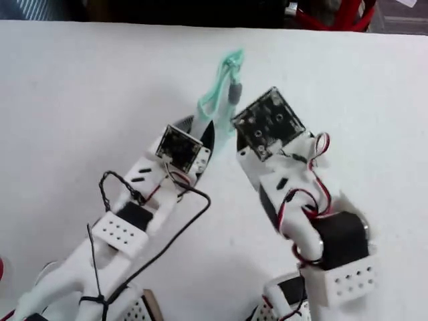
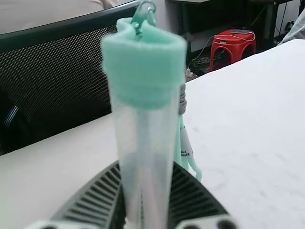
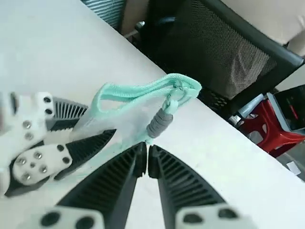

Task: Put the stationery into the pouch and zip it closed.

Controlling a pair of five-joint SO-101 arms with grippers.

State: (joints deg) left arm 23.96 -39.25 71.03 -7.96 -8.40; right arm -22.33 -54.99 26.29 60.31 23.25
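**Zipping the pouch: closing step in hand**

The pouch (image 2: 143, 86) is held clamped in the left pincer (image 2: 145, 168) over the bench (image 2: 248, 119). The right pincer (image 3: 145, 160) is pressed together, with its tips at the grey zip pull (image 3: 159, 125). Whether the pull is nipped cannot be told. Next, a sure hold and a steady draw along the mint edge are called for.

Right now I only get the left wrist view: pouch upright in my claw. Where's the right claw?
Observer: Right claw is next to the pouch, tips at the free end of the grey zip pull.
Operator: Shut?
Observer: Jaws nearly together. Can't tell if they pinch the pull.
Operator: Zip done?
Observer: Doesn't look it. In the right wrist view the green rim gapes for most of its length.
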